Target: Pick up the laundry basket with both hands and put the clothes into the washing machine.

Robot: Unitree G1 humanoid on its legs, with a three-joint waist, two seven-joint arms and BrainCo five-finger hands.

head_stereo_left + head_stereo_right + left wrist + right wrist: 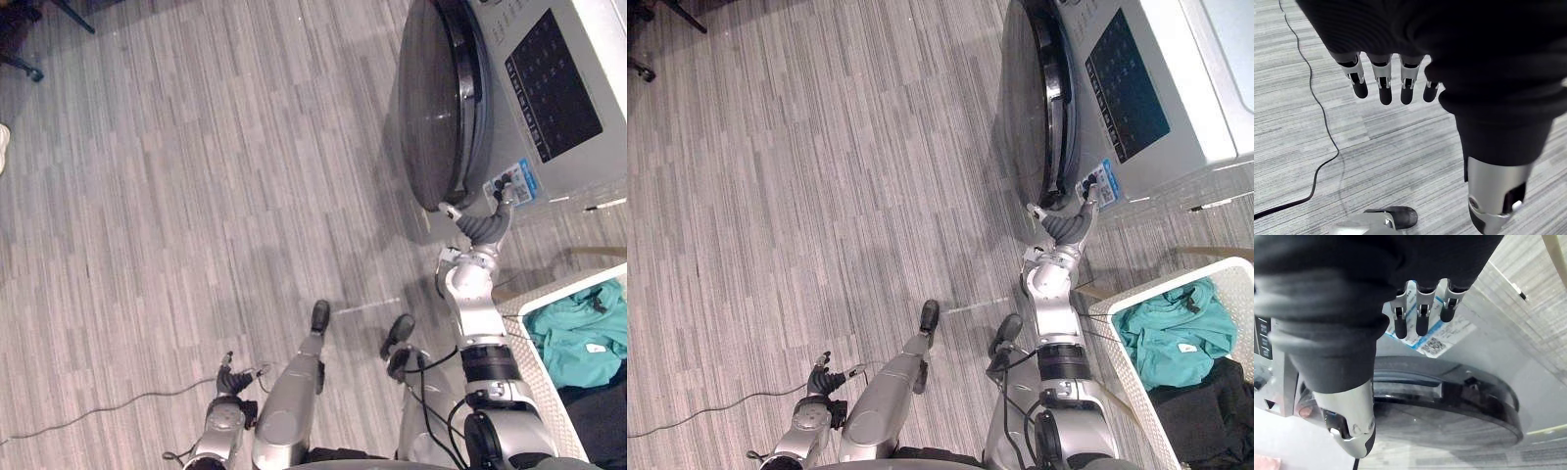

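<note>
White laundry basket [1122,367], teal and black clothes [1171,338] inside, silver washing machine [1190,59] just beside

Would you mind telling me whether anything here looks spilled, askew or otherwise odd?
Nothing stands out: the teal and dark clothes lie inside the white laundry basket, which stands upright beside the washing machine.

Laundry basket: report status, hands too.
Left hand open, low at side. Right hand open, at washer door edge. Basket on floor, clothes inside, untouched. Door looks shut.

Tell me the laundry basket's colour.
The laundry basket is white, clearest in the right eye view.
</note>
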